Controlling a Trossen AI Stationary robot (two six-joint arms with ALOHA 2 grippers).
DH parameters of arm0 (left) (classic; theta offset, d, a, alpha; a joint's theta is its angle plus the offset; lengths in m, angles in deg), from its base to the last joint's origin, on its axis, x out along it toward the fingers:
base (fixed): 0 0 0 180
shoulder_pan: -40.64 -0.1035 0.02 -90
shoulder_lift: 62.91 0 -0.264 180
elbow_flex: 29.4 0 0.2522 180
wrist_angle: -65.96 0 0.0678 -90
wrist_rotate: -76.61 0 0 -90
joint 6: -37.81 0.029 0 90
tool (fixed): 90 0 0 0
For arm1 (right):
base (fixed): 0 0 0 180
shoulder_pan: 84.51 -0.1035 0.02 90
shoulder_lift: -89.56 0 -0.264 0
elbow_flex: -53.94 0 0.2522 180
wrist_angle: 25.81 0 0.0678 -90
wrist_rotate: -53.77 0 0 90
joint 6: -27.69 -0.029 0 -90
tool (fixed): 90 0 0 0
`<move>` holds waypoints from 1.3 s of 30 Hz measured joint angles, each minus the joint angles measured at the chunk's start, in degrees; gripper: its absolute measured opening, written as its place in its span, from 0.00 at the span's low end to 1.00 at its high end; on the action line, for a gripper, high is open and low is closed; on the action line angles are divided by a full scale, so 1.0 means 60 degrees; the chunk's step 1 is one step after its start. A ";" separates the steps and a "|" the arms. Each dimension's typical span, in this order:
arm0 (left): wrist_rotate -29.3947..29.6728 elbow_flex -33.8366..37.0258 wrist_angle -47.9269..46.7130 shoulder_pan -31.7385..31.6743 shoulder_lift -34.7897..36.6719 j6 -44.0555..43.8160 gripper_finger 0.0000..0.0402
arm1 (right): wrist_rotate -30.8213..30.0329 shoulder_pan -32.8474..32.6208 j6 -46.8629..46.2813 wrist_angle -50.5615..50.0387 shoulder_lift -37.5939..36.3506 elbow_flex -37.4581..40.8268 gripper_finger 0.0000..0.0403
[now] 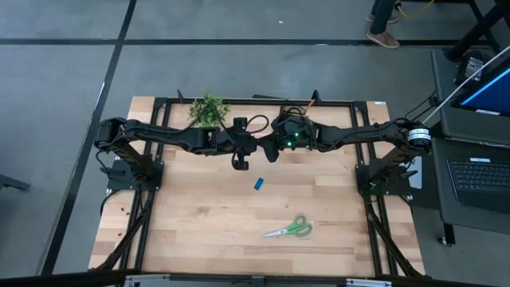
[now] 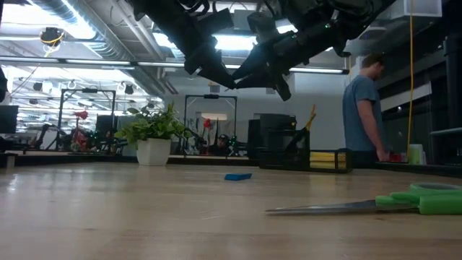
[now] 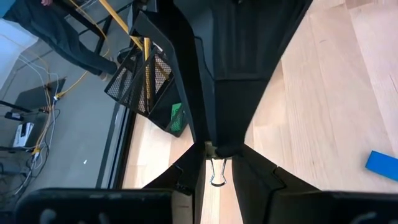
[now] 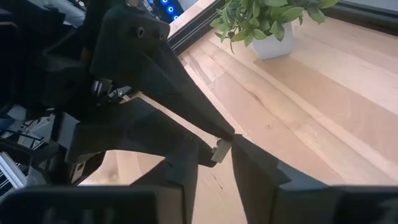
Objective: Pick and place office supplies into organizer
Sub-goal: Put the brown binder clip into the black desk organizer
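Left gripper [image 1: 241, 163] and right gripper [image 1: 272, 154] raised near the table's far edge, tips meeting on 1 small binder clip [image 3: 217, 172]; pinched by which, cannot tell. Blue eraser [image 1: 259, 184] mid-table, green-handled scissors [image 1: 292, 229] nearer front, black mesh organizer [image 2: 285, 149] at far edge.

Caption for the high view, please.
Both arms meet at the table's far edge; blue eraser and scissors lie loose on the wood.

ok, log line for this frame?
left gripper, right gripper: raised close together near organizer | blue eraser, scissors: loose on table
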 joint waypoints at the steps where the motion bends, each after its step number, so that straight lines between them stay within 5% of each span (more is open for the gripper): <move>1: 0.0000 0.0002 0.0032 0.0000 0.0000 0.0003 0.16 | -0.0024 0.0002 -0.0001 -0.0009 0.0000 0.0000 0.22; 14: -0.0040 0.0007 0.0301 0.0007 -0.0004 0.0072 0.16 | -0.0078 0.0007 0.0213 -0.0001 0.0007 0.0000 0.17; 23: 0.0002 0.0000 0.0215 0.0007 -0.0004 0.0069 0.17 | -0.0056 0.0007 0.0457 -0.0008 0.0015 0.0004 0.03; 39: -0.0138 -0.0033 -0.0014 0.0025 0.0000 0.0069 0.25 | 0.0015 0.0073 0.0666 -0.0076 0.0025 0.0004 0.03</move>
